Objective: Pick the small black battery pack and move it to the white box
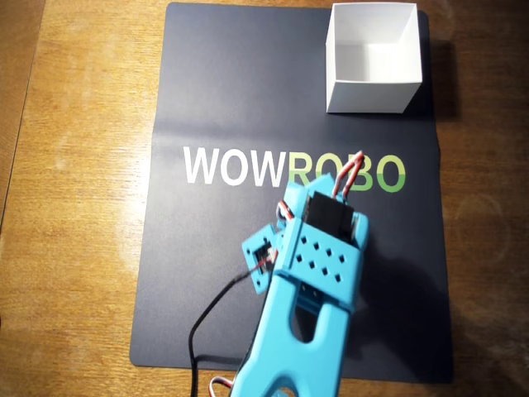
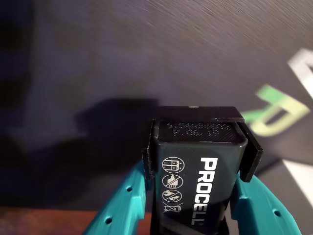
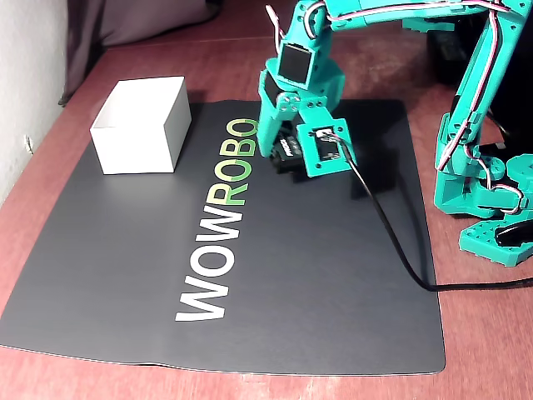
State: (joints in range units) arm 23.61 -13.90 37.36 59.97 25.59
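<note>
Overhead view shows the white box point(image 1: 371, 58) at the top right corner of a dark mat point(image 1: 223, 99) printed WOWROBO, its lid off and its white floor bare, with nothing seen inside. The fixed view gives the same box point(image 3: 140, 125) at the mat's far left corner, upright, thin walls standing, its inside mostly hidden from that angle.

Wrist view has the small black battery pack point(image 2: 198, 166) pinched between the two teal fingers point(image 2: 122, 203) of the claw point(image 2: 195, 166), which is closed onto the pack's long sides. The PROCELL lettering faces the camera, and a black holder clips over the pack's far end. The mat beyond is blurred. In the fixed view the claw point(image 3: 286, 152) hangs over the ROBO end of the lettering with the pack point(image 3: 287, 148) only partly visible beneath the wrist; whether it touches the mat I cannot tell.

Box and claw sit well apart, with open mat between them in both the overhead and fixed views. The mat lies on a wooden surface point(image 1: 74, 207), which shows as a wide margin on the left in the overhead view. A black cable point(image 3: 391, 233) trails from the wrist across the mat's right side toward the arm's base point(image 3: 491, 225), which stands off the mat's right edge.
</note>
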